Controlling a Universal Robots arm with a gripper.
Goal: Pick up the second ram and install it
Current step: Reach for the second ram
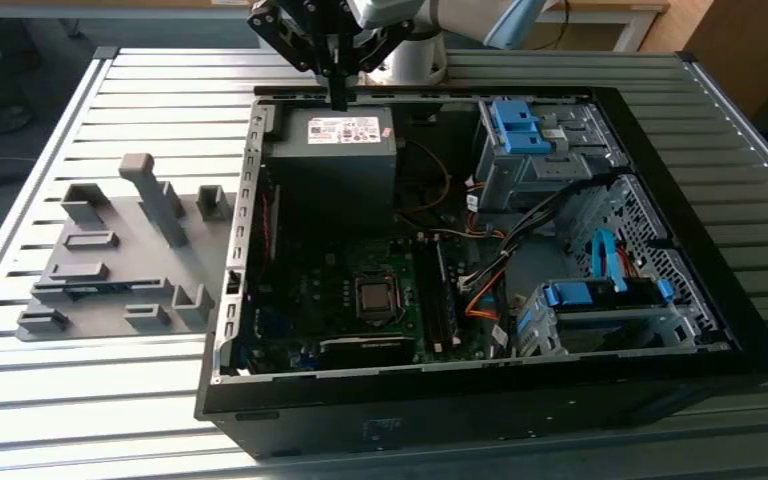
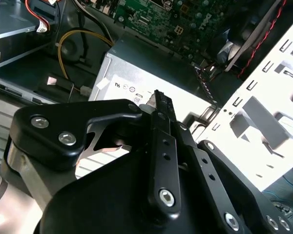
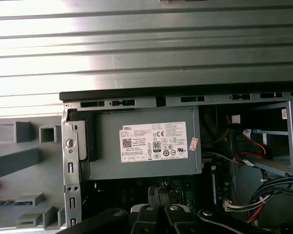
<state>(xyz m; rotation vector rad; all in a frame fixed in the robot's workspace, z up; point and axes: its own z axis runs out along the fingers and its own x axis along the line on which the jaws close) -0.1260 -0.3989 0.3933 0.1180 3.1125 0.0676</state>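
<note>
Second wrist view gives us the jaws pressed together with nothing between them, and the gripper (image 2: 158, 102) hangs over the far edge of the power supply (image 1: 331, 150) inside the open case. We judge the pick-up not yet begun: the second ram (image 1: 97, 290) lies in the grey fixture (image 1: 137, 265), well apart on the exterior view's left. The next move calls for spread jaws squared to the stick's long edges.

Second ram (image 1: 91, 289): thin blue-green stick, lying in grey fixture (image 1: 128, 262) slot.
</note>
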